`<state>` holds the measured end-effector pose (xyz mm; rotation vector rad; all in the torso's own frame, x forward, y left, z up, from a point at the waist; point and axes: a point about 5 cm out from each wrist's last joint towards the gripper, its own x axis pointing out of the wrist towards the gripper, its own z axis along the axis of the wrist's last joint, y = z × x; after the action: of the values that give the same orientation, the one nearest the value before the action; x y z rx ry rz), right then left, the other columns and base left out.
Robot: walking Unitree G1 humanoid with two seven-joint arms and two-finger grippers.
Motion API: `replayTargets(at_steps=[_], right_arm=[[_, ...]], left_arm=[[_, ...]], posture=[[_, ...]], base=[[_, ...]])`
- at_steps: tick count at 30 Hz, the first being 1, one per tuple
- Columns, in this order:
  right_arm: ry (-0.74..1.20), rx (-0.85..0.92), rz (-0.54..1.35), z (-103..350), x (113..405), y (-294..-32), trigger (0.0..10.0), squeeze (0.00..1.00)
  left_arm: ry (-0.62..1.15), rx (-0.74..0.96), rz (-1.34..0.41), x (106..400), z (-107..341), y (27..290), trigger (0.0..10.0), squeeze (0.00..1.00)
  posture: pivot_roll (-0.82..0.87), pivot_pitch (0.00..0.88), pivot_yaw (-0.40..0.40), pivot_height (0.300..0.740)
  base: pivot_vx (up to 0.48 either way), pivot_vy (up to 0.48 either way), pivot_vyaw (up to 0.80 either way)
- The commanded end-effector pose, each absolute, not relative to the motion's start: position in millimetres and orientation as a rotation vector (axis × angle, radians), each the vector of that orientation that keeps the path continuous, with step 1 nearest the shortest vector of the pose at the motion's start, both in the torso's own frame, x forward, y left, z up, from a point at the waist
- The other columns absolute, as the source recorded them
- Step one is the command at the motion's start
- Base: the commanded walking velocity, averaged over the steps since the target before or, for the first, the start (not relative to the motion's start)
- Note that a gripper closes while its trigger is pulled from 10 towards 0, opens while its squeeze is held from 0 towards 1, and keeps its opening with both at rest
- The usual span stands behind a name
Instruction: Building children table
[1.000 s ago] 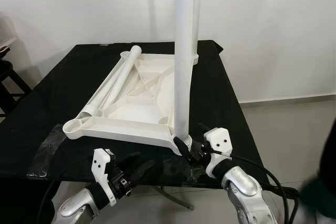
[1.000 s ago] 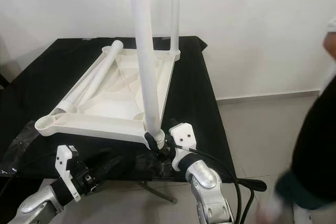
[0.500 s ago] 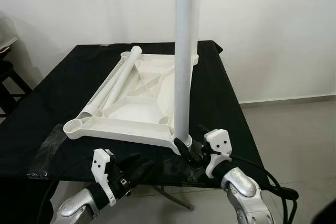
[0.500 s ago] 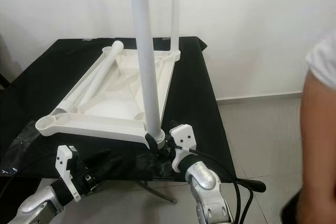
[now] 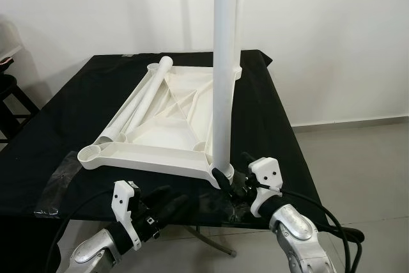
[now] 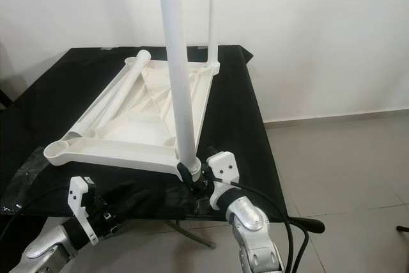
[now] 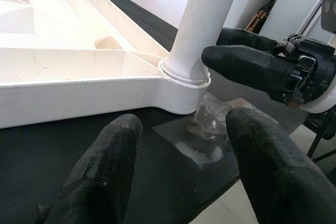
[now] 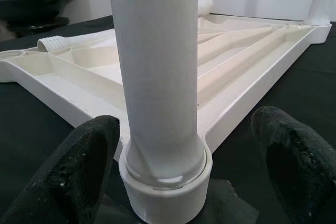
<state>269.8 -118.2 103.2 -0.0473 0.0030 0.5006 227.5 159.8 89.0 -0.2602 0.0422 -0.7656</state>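
— Two legs stand upright in the upturned tabletop [image 5: 163, 126]; your right gripper [image 5: 232, 179] brackets the near leg [image 5: 223, 75], fingers apart.

— Since a second ago, nothing's moved; left gripper [image 7: 178, 166] waits, spread open.

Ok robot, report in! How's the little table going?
Right end effector open around the base of the near leg, not gripping. Left end effector open, hovering by the tabletop corner. Clear plastic wrap under that corner.
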Motion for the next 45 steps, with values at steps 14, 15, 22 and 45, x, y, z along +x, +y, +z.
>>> replayTargets(at_steps=[14, 15, 22, 45], right_arm=[[-0.031, -0.077, 0.627, 118.3, 280.0, -125.0, 10.0, 0.0], [-0.031, -0.077, 0.627, 118.3, 280.0, -125.0, 10.0, 0.0], [-0.073, -0.137, 0.686, 145.9, 301.2, -149.3, 10.0, 0.0], [-0.031, -0.266, 0.997, 185.2, 350.5, -154.6, 10.0, 0.0]], left_arm=[[0.047, -0.264, -0.754, 228.2, 86.3, 161.7, 10.0, 0.0], [0.047, -0.264, -0.754, 228.2, 86.3, 161.7, 10.0, 0.0], [0.044, -0.266, -0.753, 228.1, 86.5, 160.3, 10.0, 0.0], [0.036, -0.261, -0.75, 223.5, 89.1, 157.7, 10.0, 0.0]], posture=[[0.0, 0.0, 0.037, 0.74], [0.0, 0.0, 0.037, 0.74], [0.0, 0.0, 0.038, 0.74], [0.05, 0.013, 0.013, 0.74]], base=[[0.0, 0.0, 0.0], [0.0, 0.0, 0.0], [0.0, 0.0, 0.0], [0.0, 0.0, 0.0]])
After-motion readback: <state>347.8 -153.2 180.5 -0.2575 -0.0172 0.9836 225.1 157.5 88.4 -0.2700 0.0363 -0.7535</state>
